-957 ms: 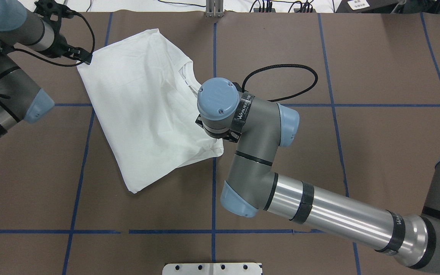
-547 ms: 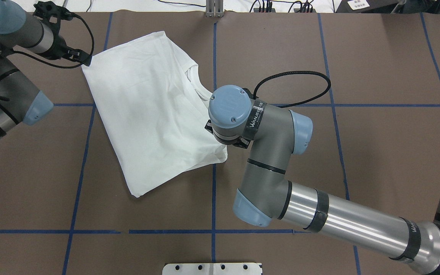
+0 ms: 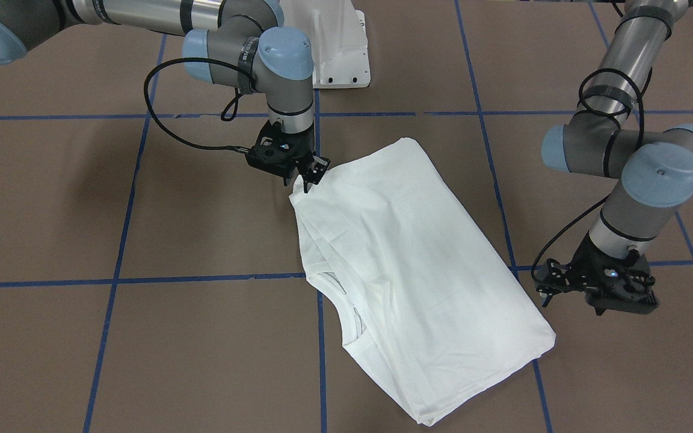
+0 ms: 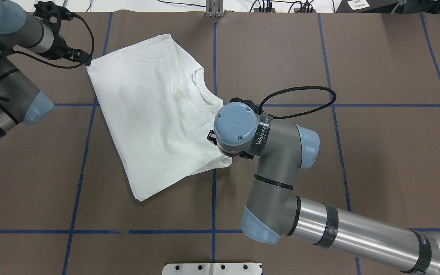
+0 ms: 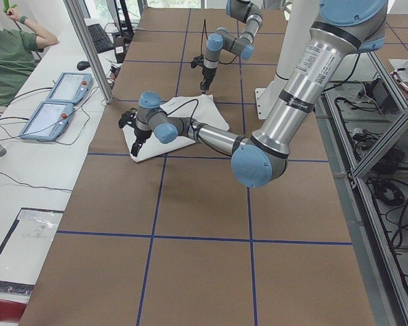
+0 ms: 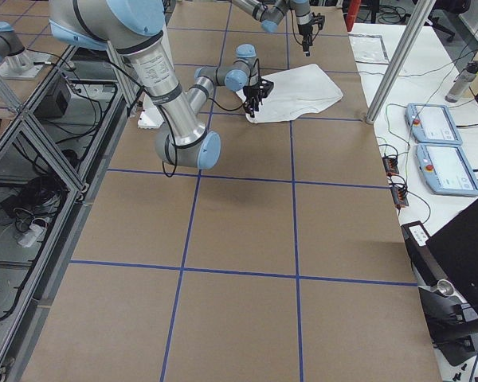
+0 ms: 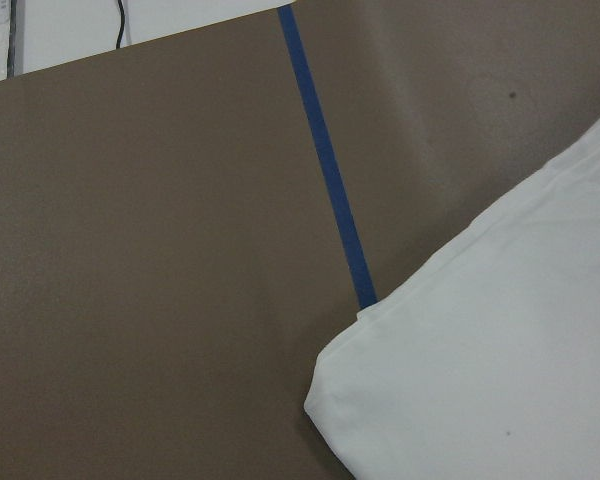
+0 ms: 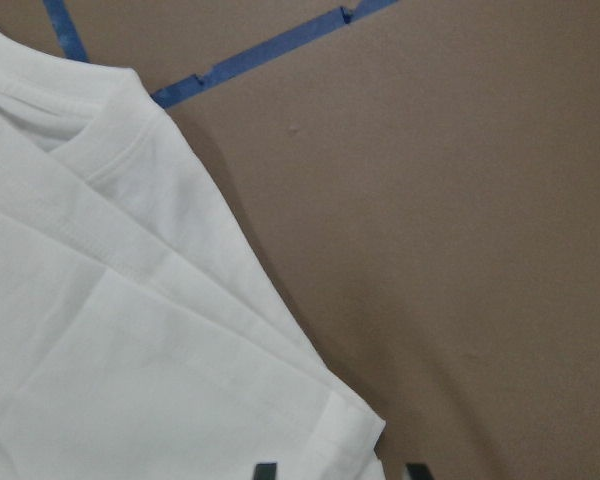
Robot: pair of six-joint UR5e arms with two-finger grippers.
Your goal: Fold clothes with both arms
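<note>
1. Right wrist-mounted view: two dark fingertips [image 8: 266, 470] of my right tool [image 3: 309, 178] show at the bottom edge. They stand a little apart, with a corner of the white T-shirt [image 3: 418, 258] between them.
2. In the front-facing view that corner rises off the tabletop [image 3: 142, 210] up into the right tool, but this tool is now opening around the cloth.
3. Next to that corner the wrist camera shows several stacked layers with stitched hems, stepped one behind another.
4. My left tool [image 4: 84, 57] sits at the opposite, far-left corner of the T-shirt, its tip touching or just beside the edge in the overhead view. It is open, though the left wrist camera shows only the rounded folded corner and no fingers.
5. The T-shirt is folded into a rough rectangle, plain white with soft creases. Its collar [image 3: 337, 288] opening shows on the long edge near my right tool.
6. It lies flat apart from the corner at my right tool, skewed to the blue tape lines [image 3: 202, 278], and sits left of centre on the far half of the brown tabletop.
</note>
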